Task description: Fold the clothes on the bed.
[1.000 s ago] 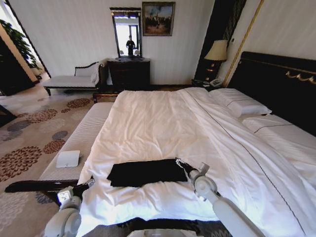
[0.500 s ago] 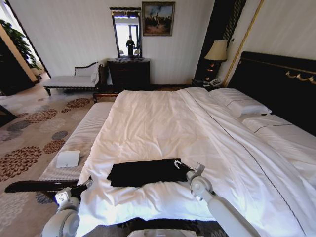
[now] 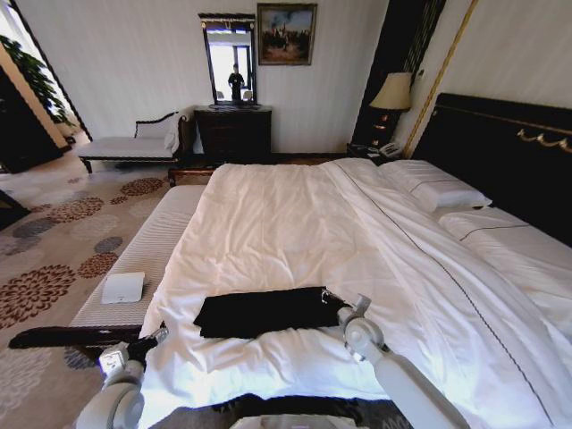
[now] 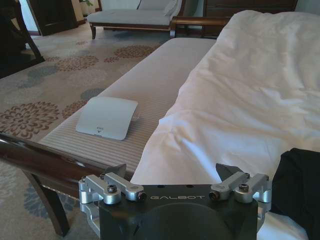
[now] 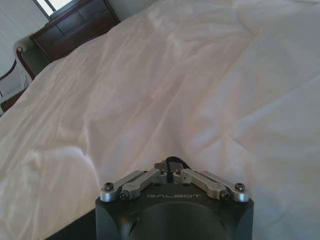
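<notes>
White bedding covers the bed [image 3: 295, 223] in front of me, with a dark headboard [image 3: 500, 152] off to my right and a pale striped bench [image 3: 147, 250] running along my left. Near the foot end lies the black T-shirt [image 3: 264, 311], folded into a long narrow band whose long axis runs across the mattress from my left to my right, roughly parallel to the near edge of the duvet. My right gripper [image 3: 332, 299] sits at the right-hand end of that band, touching it; from the wrist camera its fingers [image 5: 161, 165] are drawn together at the tips on a small dark bit of the cloth, so I take it as pinching the shirt. My left gripper [image 3: 154, 336] hangs at the near left corner, off the band's left end and apart from it, over the dark wooden rail of the bench; its fingers [image 4: 227, 172] stand wide apart with nothing between them, and a corner of the black fabric shows at the picture's edge, just beyond one of those fingers. A white flat device [image 4: 107, 117] rests on the bench. Any lettering on the shirt is out of sight, and I cannot tell how many layers the fold has.
</notes>
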Robot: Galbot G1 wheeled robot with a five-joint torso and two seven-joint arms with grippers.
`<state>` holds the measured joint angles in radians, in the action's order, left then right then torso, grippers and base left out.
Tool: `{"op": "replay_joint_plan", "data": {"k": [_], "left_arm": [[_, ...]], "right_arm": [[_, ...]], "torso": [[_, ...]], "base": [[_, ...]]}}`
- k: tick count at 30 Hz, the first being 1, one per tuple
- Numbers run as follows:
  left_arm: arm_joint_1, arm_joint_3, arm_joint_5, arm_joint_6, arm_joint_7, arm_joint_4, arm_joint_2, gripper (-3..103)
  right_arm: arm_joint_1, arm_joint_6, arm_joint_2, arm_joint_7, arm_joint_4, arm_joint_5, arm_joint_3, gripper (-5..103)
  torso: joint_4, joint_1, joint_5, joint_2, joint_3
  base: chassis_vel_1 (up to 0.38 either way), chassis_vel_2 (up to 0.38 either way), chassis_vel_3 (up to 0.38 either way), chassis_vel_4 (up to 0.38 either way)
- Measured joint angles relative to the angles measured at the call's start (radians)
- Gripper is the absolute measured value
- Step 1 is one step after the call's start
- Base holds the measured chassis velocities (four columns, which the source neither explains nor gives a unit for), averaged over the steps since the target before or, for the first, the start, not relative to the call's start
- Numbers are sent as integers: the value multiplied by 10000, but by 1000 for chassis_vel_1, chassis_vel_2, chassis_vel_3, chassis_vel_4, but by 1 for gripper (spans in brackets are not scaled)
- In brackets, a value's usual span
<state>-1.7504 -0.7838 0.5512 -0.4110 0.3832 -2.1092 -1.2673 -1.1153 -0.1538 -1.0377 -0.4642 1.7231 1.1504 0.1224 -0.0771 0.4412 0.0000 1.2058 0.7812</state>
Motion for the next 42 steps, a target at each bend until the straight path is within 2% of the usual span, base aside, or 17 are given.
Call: {"op": "replay_joint_plan", "data": {"k": [15,20,21,23,25,26,27,28,31,32,33,34,35,36,37,39,42], "left_arm": [[-84,306,-309,116,3,-30,-344,100],[51,386,-204,727,-354,-6,-531,100],[157,353,136,1369,-749,-48,-652,100],[392,150,1561,2537,-1832,-700,-945,100],[426,110,1877,2622,-1979,-883,-984,100],[604,4,2777,2711,-2341,-1545,-1080,100],[862,-45,3022,2550,-2292,-2050,-1108,100],[862,-45,3022,2550,-2292,-2050,-1108,100],[1422,153,2422,1831,-1971,-3126,-1009,100],[1404,250,2252,1632,-1896,-3293,-1022,100],[1289,397,1978,1442,-1820,-3387,-1099,100],[1289,397,1978,1442,-1820,-3387,-1099,100],[1133,553,1626,1315,-1748,-3343,-1208,100],[1055,675,1352,1290,-1702,-3192,-1290,100],[913,980,674,1155,-1445,-2565,-1514,100],[853,1140,414,1071,-1326,-2191,-1612,100],[763,1876,-615,1353,-1372,-826,-1857,100]], "right_arm": [[246,311,-195,310,-514,-27,176,0],[20,689,-358,612,-489,-528,209,5],[-83,993,-457,720,-389,-757,380,16],[-249,1497,-537,829,-2,-810,947,27],[-270,1534,-535,829,51,-775,1025,27],[-356,1641,-453,820,318,-502,1356,32],[-457,1656,-294,766,591,-179,1637,37],[-457,1656,-294,766,591,-179,1637,37],[-813,1220,174,178,1266,508,2020,54],[-850,1015,305,-142,1393,648,1967,54],[-844,852,412,-414,1464,724,1822,60],[-844,852,412,-414,1464,724,1822,60],[-837,742,507,-599,1499,710,1640,65],[-844,703,557,-676,1502,636,1543,65],[-858,656,609,-833,1502,421,1395,76],[-857,635,606,-935,1501,369,1350,76],[-829,534,505,-1303,1493,294,1249,87]], "torso": [[0,0,0,0,0],[0,0,1,0,0],[0,1,0,0,0],[0,0,-2,0,0],[0,0,-1,0,0],[0,0,2,0,0],[0,0,5,0,-1],[0,0,5,0,-1],[-8,1,2,0,-2],[-8,1,2,0,-1],[-7,1,2,0,-2],[-7,1,2,0,-2],[0,0,3,0,-1],[6,0,7,0,-1],[3,-2,0,1,-1],[1,-2,0,1,-1],[1,-1,-2,0,-1]], "base": [[0,0,0,0],[0,0,0,0],[0,0,0,0],[0,0,0,0],[0,0,0,0],[0,0,0,0],[0,0,0,0],[0,0,0,0],[0,0,0,0],[0,0,0,0],[0,0,0,0],[0,0,0,0],[0,0,0,0],[0,0,0,0],[0,0,0,0],[0,0,0,0],[0,0,0,0]]}}
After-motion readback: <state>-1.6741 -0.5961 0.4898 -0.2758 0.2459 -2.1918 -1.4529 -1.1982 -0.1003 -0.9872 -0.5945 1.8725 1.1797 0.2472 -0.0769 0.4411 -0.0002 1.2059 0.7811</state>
